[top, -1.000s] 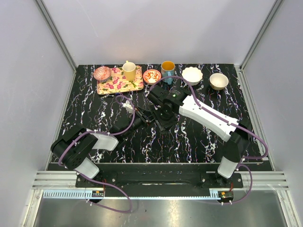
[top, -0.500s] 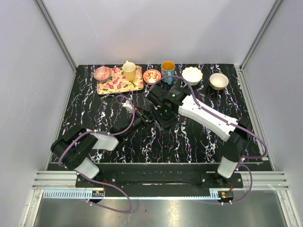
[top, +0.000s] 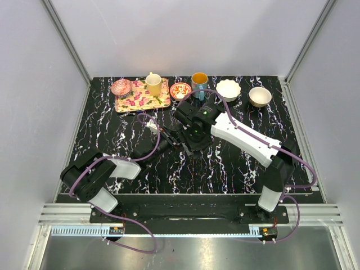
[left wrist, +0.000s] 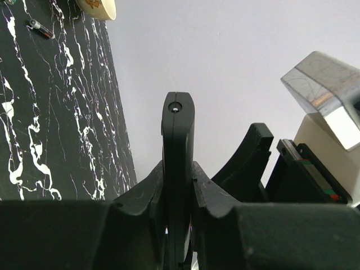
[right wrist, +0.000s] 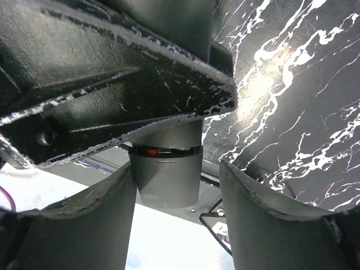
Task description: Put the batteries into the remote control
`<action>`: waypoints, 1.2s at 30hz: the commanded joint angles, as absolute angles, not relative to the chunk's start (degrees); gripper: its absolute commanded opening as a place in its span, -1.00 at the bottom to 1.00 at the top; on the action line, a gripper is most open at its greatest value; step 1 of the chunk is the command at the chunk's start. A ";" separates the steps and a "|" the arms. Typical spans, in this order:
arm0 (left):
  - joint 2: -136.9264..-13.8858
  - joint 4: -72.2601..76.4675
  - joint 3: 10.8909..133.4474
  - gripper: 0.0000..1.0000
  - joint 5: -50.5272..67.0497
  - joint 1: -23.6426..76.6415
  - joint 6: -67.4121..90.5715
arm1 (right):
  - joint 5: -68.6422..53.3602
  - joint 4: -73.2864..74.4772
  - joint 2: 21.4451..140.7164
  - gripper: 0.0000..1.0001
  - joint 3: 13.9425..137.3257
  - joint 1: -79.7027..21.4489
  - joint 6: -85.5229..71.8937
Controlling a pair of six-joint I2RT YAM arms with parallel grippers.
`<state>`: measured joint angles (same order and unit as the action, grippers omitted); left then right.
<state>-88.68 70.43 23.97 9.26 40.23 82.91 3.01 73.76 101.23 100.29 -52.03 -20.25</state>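
The remote control (left wrist: 178,135) is smooth matt plastic, the marbled table (left wrist: 56,112) glossy.

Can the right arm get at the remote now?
Probably yes: the remote has its red-marked end between the parted fingers of the right gripper, nothing blocking; the left gripper holds it.

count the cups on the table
2: a pale yellow cup on the floral tray, back left; a blue cup, orange inside, back centre. The right arm may hide more.
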 commanded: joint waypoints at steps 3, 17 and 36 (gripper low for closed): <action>-89.38 76.82 24.79 -1.00 9.23 40.69 83.85 | 4.75 74.18 101.78 0.49 104.24 -52.21 -20.65; -90.35 77.26 24.78 -1.00 9.40 40.52 83.93 | 7.12 73.57 98.97 0.94 111.26 -51.16 -22.85; -88.42 81.47 21.45 -1.00 23.54 36.04 88.24 | -27.11 12.80 62.40 0.99 54.86 -31.11 -41.30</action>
<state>-90.48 71.13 22.70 17.26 36.86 86.08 -11.73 33.63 63.86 59.44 -31.81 -36.05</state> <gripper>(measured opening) 0.220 0.994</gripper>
